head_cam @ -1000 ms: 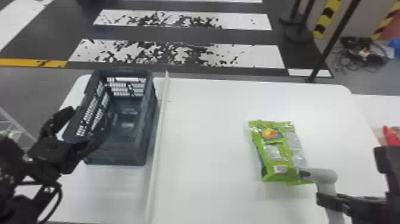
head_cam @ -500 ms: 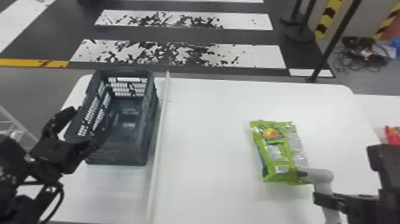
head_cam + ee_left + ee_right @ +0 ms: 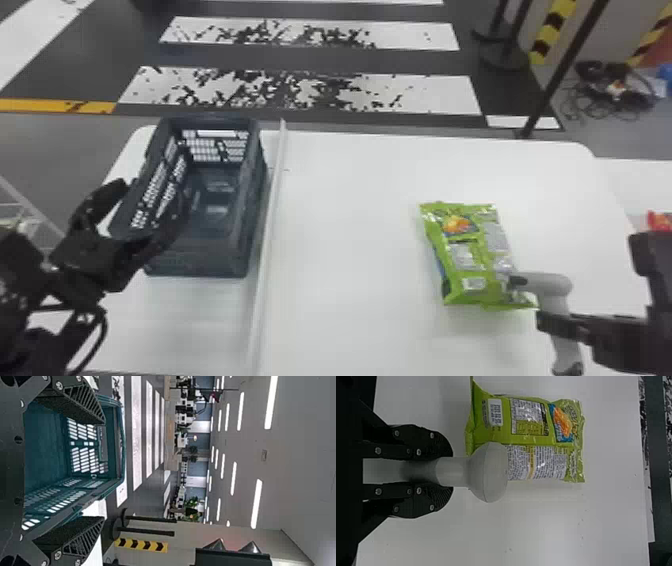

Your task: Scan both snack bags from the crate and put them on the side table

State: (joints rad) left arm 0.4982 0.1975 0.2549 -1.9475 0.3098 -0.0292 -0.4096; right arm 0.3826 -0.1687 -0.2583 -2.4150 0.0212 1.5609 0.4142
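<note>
A: Step in hand, as we judge it: reading the green snack bag [image 3: 462, 257]. How do we do it well?

B: Our right gripper [image 3: 449, 471] has its fingers closed on the scanner [image 3: 490, 473]. We aim the scanner's head squarely at the code, leave a little air above the film, and pause for the read. Pressing could skid the bag; if glare spoils the read, we tilt slightly.

A: Which patch is the code?

B: We can't tell. The white label [image 3: 495, 412] is one candidate.

A: And our left gripper [image 3: 104, 470]?

B: Fingers wide, at the crate [image 3: 197, 255].

A: Note the bag.

B: Lies flat on the worktop [image 3: 350, 225], right of the divider strip [image 3: 267, 240], scanner head by its near right corner. Lime green, crinkled, silvery text panels, orange-and-blue picture toward the far end. Probably slippery. We also log a red packet [image 3: 660, 221] at the head view's right edge.
</note>
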